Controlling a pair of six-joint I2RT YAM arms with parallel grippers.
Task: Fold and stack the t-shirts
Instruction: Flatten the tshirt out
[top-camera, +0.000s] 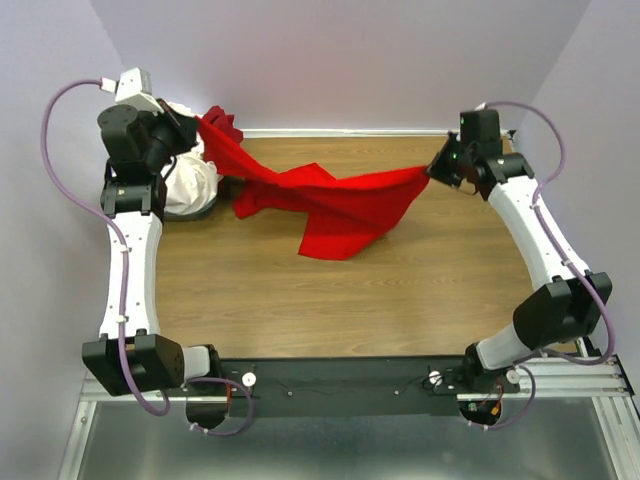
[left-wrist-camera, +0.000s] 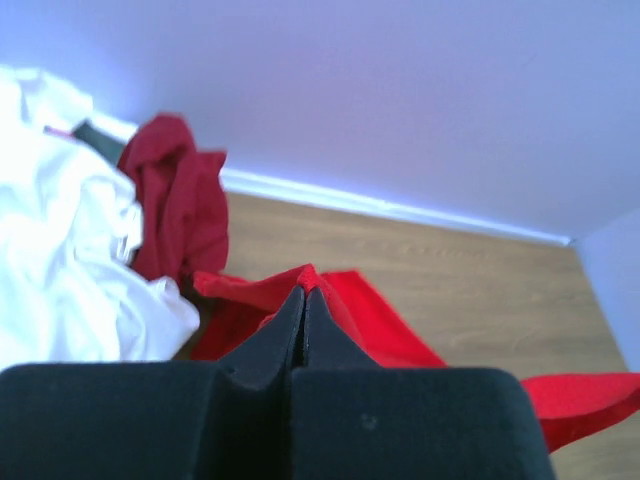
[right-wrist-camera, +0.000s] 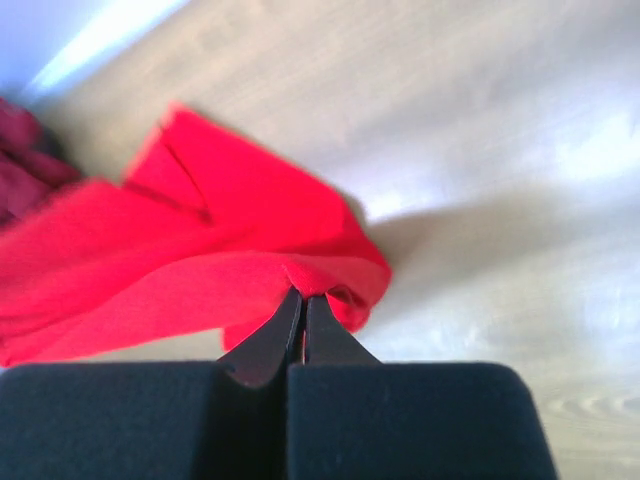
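Observation:
The bright red t-shirt (top-camera: 330, 205) hangs stretched between my two grippers above the far part of the table, its middle sagging onto the wood. My left gripper (top-camera: 200, 128) is shut on one end of it at the far left; the pinched cloth (left-wrist-camera: 310, 275) shows at the fingertips. My right gripper (top-camera: 432, 168) is shut on the other end at the far right; red cloth (right-wrist-camera: 310, 280) bunches at its tips. The white t-shirt (top-camera: 190, 185) lies crumpled in the far left corner. The maroon t-shirt (left-wrist-camera: 180, 200) lies bunched beside it by the wall.
The wooden table (top-camera: 300, 300) is walled by pale purple panels at the back and sides. The arm bases sit on a black rail (top-camera: 340, 385) at the near edge. Purple cables loop off both arms.

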